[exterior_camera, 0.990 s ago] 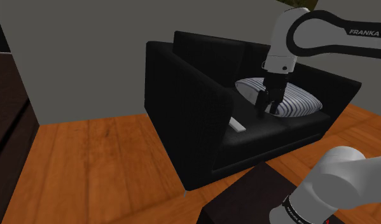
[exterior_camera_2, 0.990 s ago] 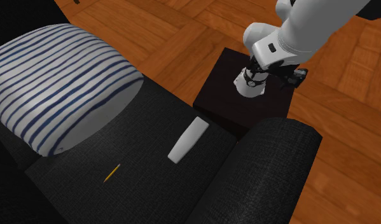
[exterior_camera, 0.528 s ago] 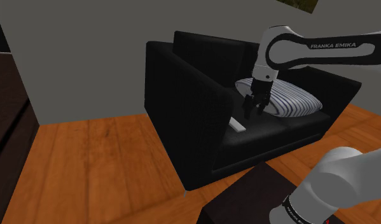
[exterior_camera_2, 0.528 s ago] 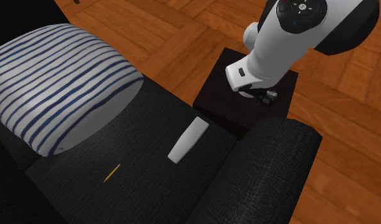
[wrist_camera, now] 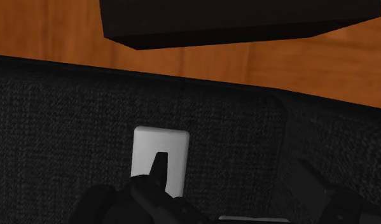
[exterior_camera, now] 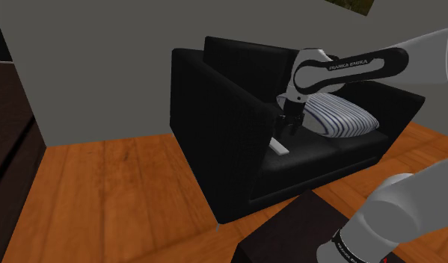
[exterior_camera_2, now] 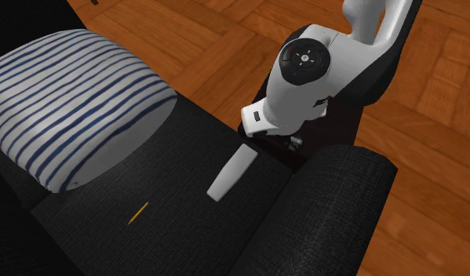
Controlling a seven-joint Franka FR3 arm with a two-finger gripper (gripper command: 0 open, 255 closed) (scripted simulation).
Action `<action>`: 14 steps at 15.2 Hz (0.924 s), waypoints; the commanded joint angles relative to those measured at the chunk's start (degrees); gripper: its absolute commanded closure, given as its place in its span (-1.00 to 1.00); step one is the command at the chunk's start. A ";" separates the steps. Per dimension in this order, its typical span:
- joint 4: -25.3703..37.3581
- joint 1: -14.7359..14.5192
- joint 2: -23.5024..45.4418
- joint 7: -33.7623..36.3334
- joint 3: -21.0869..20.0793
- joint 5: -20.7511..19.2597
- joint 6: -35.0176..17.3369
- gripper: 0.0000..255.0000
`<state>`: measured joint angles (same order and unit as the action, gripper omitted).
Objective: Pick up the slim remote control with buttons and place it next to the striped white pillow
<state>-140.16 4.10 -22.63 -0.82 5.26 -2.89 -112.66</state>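
A slim plain white remote (exterior_camera: 279,146) lies flat on the black sofa's seat, close to the armrest (exterior_camera_2: 335,204). The remote (exterior_camera_2: 231,172) shows no buttons. A white pillow with dark blue stripes (exterior_camera: 336,116) rests on the seat's other half, well away from the remote. My black gripper (exterior_camera: 286,128) hangs just above the remote, fingers apart and empty. In the wrist view the gripper (wrist_camera: 233,188) is open. One fingertip (wrist_camera: 159,167) overlaps the remote (wrist_camera: 160,149), and the gap between the fingers lies off to one side of it.
The black sofa (exterior_camera: 215,97) stands on a wooden floor (exterior_camera: 102,202) against a grey wall. My dark box stand (wrist_camera: 240,22) sits just in front of the seat edge. A small yellow stick (exterior_camera_2: 137,212) lies on the seat between remote and pillow (exterior_camera_2: 68,110).
The arm has swung toward the shoulder view's left and dropped, carrying the gripper to just above the remote. The fingers stayed open; the remote has not moved.
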 commanded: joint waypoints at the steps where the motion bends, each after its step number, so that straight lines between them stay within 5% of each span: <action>1: 1.17 0.59 3.70 -0.75 0.99 -0.27 -3.61 -1.00; 10: 10.28 2.58 21.36 -4.35 4.55 1.42 -16.19 -1.00; 14: 9.63 2.70 23.18 -4.66 4.62 1.79 -18.74 -1.00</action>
<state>-130.38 6.76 -0.15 -5.33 9.84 -1.24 -130.50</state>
